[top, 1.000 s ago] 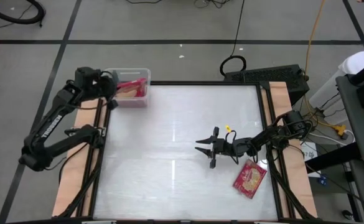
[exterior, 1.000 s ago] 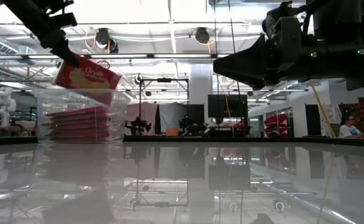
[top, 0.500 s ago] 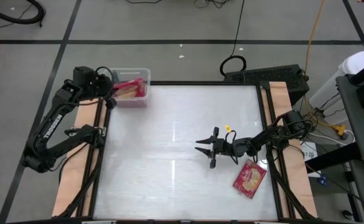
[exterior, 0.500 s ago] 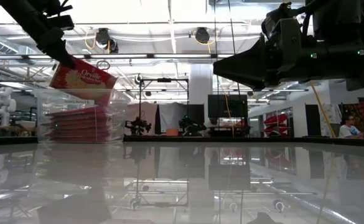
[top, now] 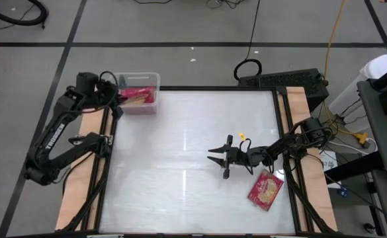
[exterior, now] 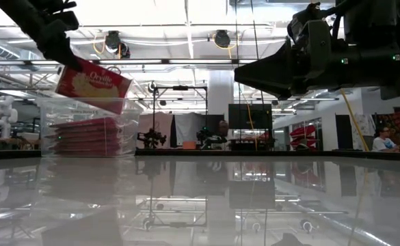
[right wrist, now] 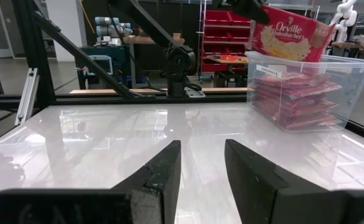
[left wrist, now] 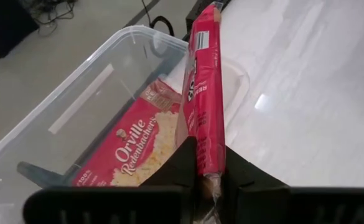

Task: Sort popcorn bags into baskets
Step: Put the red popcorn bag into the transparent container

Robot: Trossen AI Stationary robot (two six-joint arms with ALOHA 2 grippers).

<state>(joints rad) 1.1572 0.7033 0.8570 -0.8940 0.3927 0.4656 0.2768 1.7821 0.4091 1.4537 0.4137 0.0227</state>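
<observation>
A clear basket [top: 148, 78] stands at the table's far left corner, with a stack of red popcorn bags [exterior: 83, 133] lying flat inside it. My left gripper [top: 117, 99] is over the basket, shut on one more popcorn bag [left wrist: 205, 93], which also shows in the low view [exterior: 94, 83]. Another popcorn bag [top: 266, 190] lies flat on the table near the right edge. Just to its left, my right gripper [top: 218, 160] hovers open with nothing between its fingers [right wrist: 166, 168]. My left gripper pinches the bag's near end [left wrist: 208, 163] between its two fingers, one on each flat face. The fingers come slanting down from the table's left side. The bag reaches out beyond them, tilted, and its lower edge [exterior: 97, 108] is level with the basket's rim.
Wooden side rails [top: 87, 165] run along the table's left and right edges. The glossy white top [top: 180, 139] between the basket and my right gripper is bare. Cables and a dark box [top: 286, 79] lie beyond the far right corner.
My left gripper has rolled about its wrist above the basket. The held bag has turned with it and stayed over the basket's opening.
</observation>
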